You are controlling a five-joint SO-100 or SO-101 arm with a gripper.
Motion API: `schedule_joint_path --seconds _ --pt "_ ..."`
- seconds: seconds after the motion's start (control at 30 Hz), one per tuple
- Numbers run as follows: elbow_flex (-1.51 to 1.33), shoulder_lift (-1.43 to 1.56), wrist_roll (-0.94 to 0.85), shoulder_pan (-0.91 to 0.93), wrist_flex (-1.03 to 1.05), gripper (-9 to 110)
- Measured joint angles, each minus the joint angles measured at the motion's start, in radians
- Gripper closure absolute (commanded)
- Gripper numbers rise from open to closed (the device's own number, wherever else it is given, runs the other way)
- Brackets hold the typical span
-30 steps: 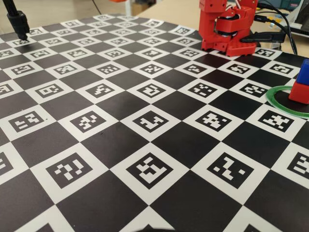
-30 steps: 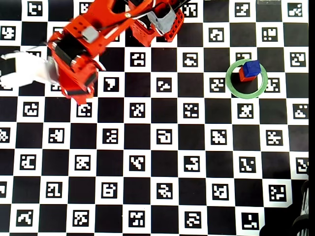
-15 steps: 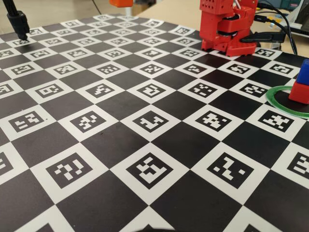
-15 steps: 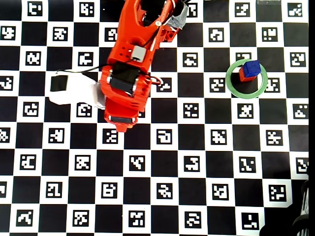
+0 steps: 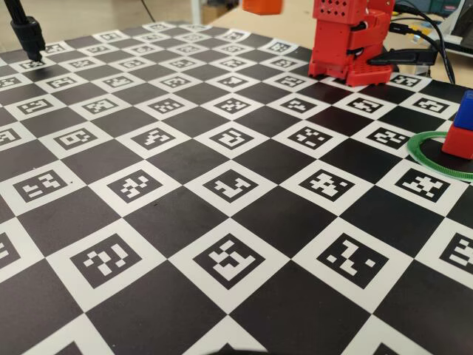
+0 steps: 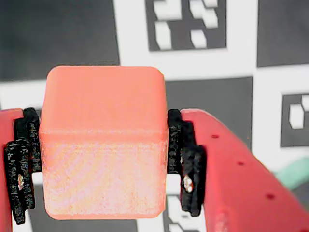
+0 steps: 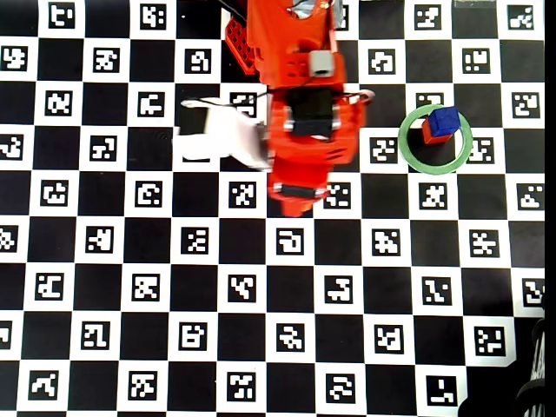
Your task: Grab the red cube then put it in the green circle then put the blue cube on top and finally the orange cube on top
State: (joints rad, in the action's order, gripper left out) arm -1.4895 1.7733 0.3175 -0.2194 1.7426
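Note:
Between the black pads (image 6: 186, 159) of my gripper (image 6: 104, 162) sits the orange cube (image 6: 104, 140), filling about a quarter of the wrist view; the gripper is shut on it and holds it above the checkered board. In the fixed view the same orange cube (image 5: 262, 6) hangs high at the top edge. The green circle (image 7: 405, 146) lies to the right of the arm (image 7: 308, 113) in the overhead view. Inside it the red cube (image 7: 427, 135) stands with the blue cube (image 7: 444, 121) on top. The ring (image 5: 412, 151), red cube (image 5: 458, 140) and blue cube (image 5: 465, 109) also show at the fixed view's right edge.
The board (image 7: 130, 287) is a black-and-white checker of marker tiles. The red arm base (image 5: 347, 44) stands at the back with cables (image 5: 421, 33) behind it. A black stand (image 5: 26, 29) rises at the far left corner. A white patch (image 7: 217, 139) shows left of the arm.
The arm has swung from the left side of the board rightward, carrying the orange cube toward the green circle. The red and blue cubes have not moved.

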Motion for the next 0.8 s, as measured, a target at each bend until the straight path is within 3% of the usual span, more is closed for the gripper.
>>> schedule_joint_path --seconds 0.27,0.8 --pt "0.000 -0.029 0.247 -0.302 0.000 100" --pt "0.173 -0.201 0.483 -0.715 -0.037 100"
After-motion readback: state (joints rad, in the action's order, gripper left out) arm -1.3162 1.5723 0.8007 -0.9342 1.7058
